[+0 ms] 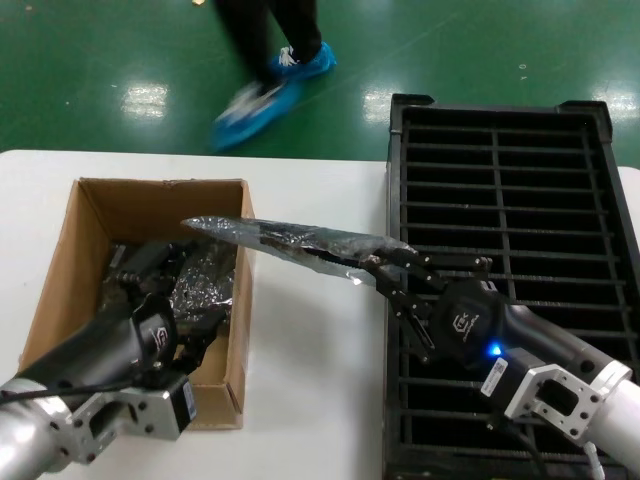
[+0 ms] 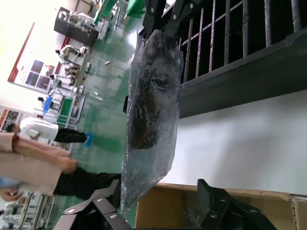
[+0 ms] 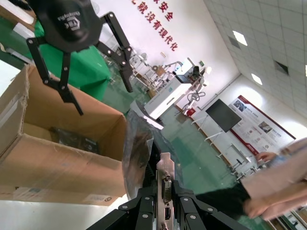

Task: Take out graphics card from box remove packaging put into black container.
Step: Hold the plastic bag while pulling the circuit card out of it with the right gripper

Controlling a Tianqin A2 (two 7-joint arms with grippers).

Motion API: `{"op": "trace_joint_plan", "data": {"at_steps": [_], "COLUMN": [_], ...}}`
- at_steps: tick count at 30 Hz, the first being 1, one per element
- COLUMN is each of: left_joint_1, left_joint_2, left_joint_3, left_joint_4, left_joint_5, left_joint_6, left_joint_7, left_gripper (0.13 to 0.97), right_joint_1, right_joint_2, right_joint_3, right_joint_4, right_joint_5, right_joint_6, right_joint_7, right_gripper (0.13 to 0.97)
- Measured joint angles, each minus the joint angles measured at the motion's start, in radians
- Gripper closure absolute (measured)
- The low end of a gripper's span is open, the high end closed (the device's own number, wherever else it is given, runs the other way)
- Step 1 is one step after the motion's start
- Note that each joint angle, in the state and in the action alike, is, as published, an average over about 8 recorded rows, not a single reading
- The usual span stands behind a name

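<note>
My right gripper point(image 1: 372, 272) is shut on the graphics card point(image 1: 290, 238), gripping its silver bracket point(image 3: 165, 184) at the black container's point(image 1: 395, 150) left rim. The card is still inside the crinkled grey bag point(image 1: 225, 230). It sticks out level to the left, over the table and the cardboard box's point(image 1: 80, 215) right wall. In the left wrist view the bagged card point(image 2: 151, 105) hangs just beyond my fingers. My left gripper point(image 1: 165, 280) is open and empty, low over the box. It also shows open in the right wrist view point(image 3: 79, 67).
More crinkled grey bags point(image 1: 205, 290) lie in the box. The white table point(image 1: 310, 380) runs between box and container. A person in blue shoe covers point(image 1: 265, 95) walks on the green floor behind the table.
</note>
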Motion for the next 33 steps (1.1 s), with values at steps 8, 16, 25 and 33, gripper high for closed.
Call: {"op": "trace_joint_plan", "data": {"at_steps": [8,16,25,33], "left_joint_1": [-0.027,-0.036,-0.028,-0.031], "left_joint_2": [0.029,0.033,0.045,0.061], "left_joint_3": [0.000,-0.010,-0.023,-0.035], "left_joint_4": [-0.003,-0.018,-0.015,0.004], "left_joint_5": [0.009,0.006,0.046,0.076], "left_joint_6": [-0.010,-0.007,0.023,0.029], "left_joint_7": [-0.009,-0.017,-0.033,-0.039], "left_gripper": [0.452,0.300,0.214,0.214], "right_joint_1": [-0.005,-0.008,-0.027,-0.055], "right_joint_2": [0.002,-0.007,-0.023,-0.025], "right_joint_3": [-0.008,-0.005,0.018,0.028], "right_joint_4": [0.008,0.000,0.020,0.050], "right_joint_5": [-0.003,0.010,0.046,0.064], "right_joint_6": [-0.004,-0.022,-0.058,-0.083], "right_joint_7": [0.000,-0.047,-0.120,-0.155], "right_gripper": [0.908,0.908,0.908,0.908]}}
